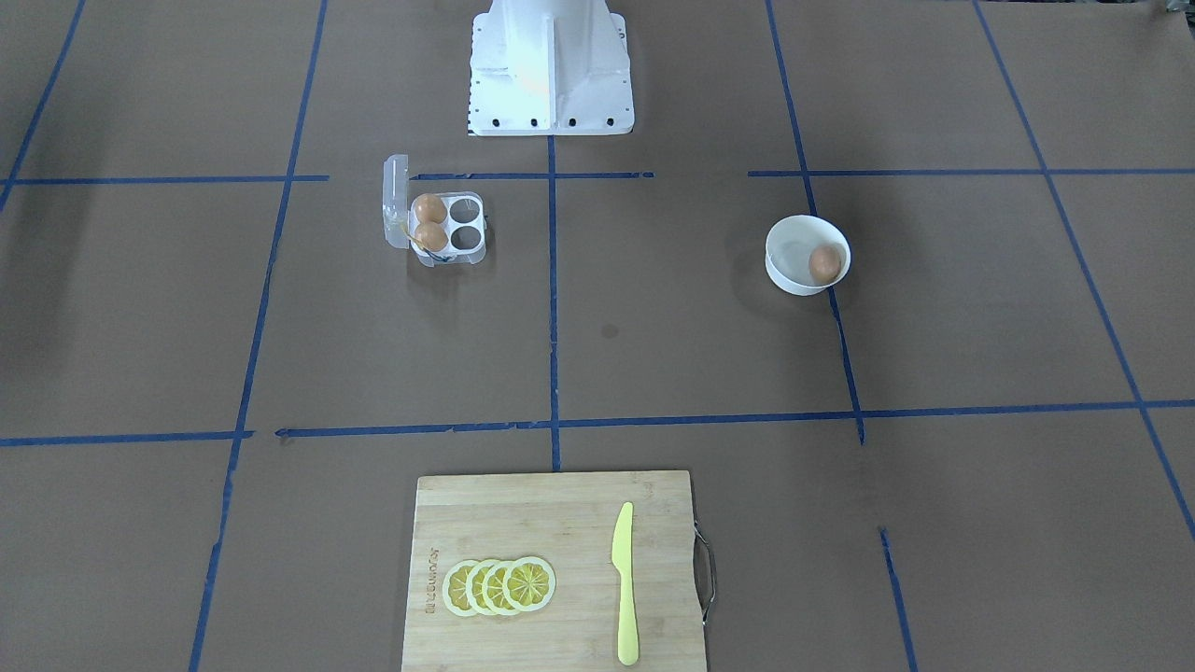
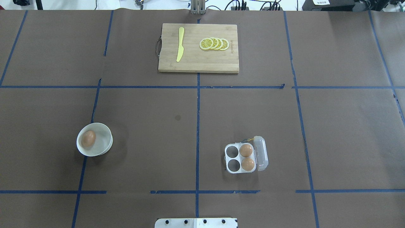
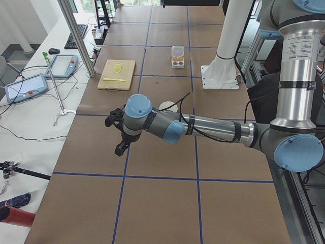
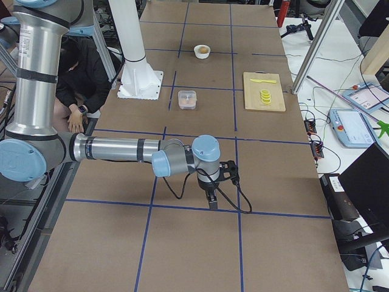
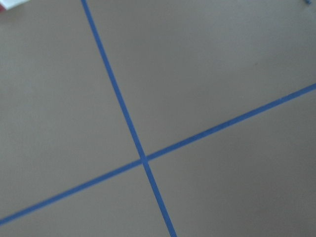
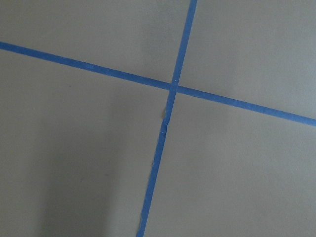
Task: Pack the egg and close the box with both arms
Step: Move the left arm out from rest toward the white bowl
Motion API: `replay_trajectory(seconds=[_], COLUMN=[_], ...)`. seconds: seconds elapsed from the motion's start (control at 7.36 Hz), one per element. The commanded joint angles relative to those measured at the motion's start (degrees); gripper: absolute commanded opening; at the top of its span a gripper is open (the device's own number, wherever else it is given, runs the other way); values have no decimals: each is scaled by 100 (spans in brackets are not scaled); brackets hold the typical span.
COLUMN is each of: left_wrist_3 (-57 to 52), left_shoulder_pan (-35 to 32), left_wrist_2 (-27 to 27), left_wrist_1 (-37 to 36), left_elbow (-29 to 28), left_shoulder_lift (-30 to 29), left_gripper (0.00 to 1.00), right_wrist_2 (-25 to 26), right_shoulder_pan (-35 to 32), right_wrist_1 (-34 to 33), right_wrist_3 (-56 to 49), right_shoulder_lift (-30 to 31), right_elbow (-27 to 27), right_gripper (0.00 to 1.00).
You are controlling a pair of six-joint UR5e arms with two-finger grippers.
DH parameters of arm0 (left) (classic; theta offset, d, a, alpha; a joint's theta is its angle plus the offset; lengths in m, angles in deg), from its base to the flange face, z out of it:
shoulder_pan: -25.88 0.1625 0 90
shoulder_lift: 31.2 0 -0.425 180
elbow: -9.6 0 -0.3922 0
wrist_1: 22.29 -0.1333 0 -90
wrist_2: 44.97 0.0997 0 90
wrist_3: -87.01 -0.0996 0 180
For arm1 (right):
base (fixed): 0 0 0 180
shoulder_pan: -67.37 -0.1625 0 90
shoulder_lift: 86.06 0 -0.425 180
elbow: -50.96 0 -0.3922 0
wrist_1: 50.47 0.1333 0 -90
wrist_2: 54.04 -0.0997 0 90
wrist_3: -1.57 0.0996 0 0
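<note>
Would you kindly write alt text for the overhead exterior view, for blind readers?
An open clear egg carton with two brown eggs in its right-hand cells sits right of centre on a brown table. A third egg lies in a white bowl at left; a cutting board at the far edge carries lemon slices and a yellow knife.

Bench (image 2: 142, 104): matt brown paper covering, ruled with blue tape (image 2: 198, 126) of faint sheen. Box (image 2: 240, 158): clear glossy plastic, lid included. Egg (image 2: 88, 138): smooth orange-brown shell, dull sheen. Bowl (image 2: 102, 141): white, glossy, ceramic-looking. Cutting board (image 2: 196, 60): pale matt wood, visible grain; thin metal handle (image 2: 157, 47). Knife (image 2: 180, 47): yellow plastic, smooth. Pedestal (image 1: 551, 84): white painted metal. Left arm (image 3: 213, 127): satin silver metal tubes, smooth light-blue plastic-looking joint caps.
</note>
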Motion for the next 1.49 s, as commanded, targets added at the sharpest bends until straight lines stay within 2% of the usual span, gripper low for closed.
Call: replay_trajectory(seconds=[0.0, 0.27, 0.41, 0.54, 0.68, 0.95, 1.09, 1.22, 1.36], left_wrist_3=[129, 489, 646, 891, 1938, 3559, 4358, 5096, 6409], left_shoulder_pan=[5, 74, 214, 572, 915, 1871, 2555, 3189, 3882], left_wrist_2=[-43, -227, -567, -1145, -1368, -401, 414, 866, 1410], left_wrist_1=[1651, 1876, 2121, 2123, 2237, 2308, 2299, 2273, 2273], left_elbow=[-269, -289, -271, -262, -53, 693, 1088, 1326, 1494], left_shoulder_lift=[-104, -104, -52, -69, -95, 44, 141, 211, 273], left_gripper=[100, 100, 100, 100, 100, 100, 100, 100, 88], right_wrist_2=[9, 9, -26, -78, -79, -79, -79, -79, -79], right_shoulder_pan=[2, 2, 2, 2, 2, 2, 2, 2, 2], right_wrist_1=[45, 36, 36, 36, 36, 36, 36, 36, 36], right_wrist_3=[20, 11, 11, 11, 11, 11, 11, 11, 11], right_shoulder_lift=[-12, -12, -12, -4, -3, 5, 14, 23, 32], right_elbow=[28, 46, 46, 20, 2, -16, -16, -25, -25], right_gripper=[100, 100, 100, 100, 100, 100, 100, 100, 100])
